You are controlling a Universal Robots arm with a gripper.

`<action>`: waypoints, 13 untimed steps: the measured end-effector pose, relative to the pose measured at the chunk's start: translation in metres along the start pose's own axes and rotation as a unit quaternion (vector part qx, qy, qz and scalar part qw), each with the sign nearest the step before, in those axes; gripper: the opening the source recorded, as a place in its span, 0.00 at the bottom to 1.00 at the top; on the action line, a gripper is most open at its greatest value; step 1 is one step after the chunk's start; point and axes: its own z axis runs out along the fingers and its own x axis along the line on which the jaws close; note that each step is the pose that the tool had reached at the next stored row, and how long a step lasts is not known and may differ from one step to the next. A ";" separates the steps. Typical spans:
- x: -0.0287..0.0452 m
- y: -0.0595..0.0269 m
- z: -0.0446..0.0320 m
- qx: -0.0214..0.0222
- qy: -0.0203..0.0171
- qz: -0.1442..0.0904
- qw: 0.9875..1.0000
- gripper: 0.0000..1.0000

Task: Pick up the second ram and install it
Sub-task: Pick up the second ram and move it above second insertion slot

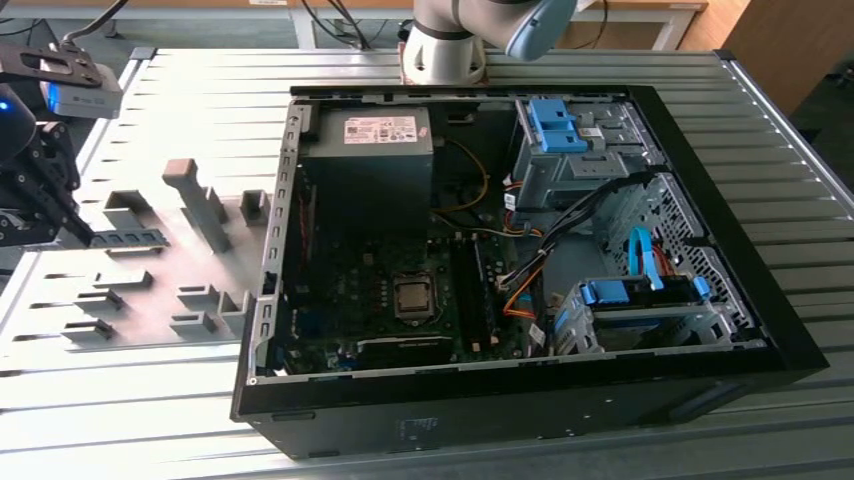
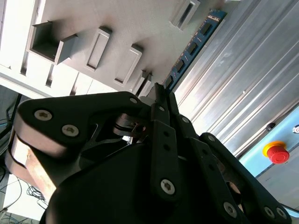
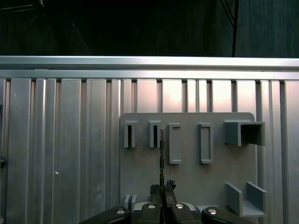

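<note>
One ram (image 1: pixel 131 238): on edge over the gray plate (image 1: pixel 160 290) at the exterior view's left, well apart from the case (image 1: pixel 534 410). The second wrist view shows its blue board and dark chips (image 2: pixel 196 44).
Claw (image 1: pixel 86 238): clamped on one end of the ram. In the first wrist view the thin board edge (image 3: pixel 161 154) runs out from between the fingers. I cannot tell whether it is clear of the plate.
Handling: likely light, stiff and thin, and easily cracked if twisted. Best held by the flat faces near an end, away from the contact edge.
Arm (image 1: pixel 447 40): base behind the case on the table (image 1: pixel 200 90), wrist far out at the exterior view's left, claw slanting down onto the plate.
</note>
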 end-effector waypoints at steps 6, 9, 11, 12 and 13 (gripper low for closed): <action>0.0000 -0.0005 -0.0002 0.000 0.000 0.000 1.000 0.14; -0.0001 -0.0043 -0.0002 0.000 0.000 0.000 1.000 0.14; -0.0001 -0.0082 -0.0003 0.000 0.000 0.000 1.000 0.14; -0.0001 -0.0084 -0.0009 -0.001 0.000 0.000 1.000 0.14; -0.0002 -0.0084 -0.0030 0.000 0.000 0.000 1.000 0.14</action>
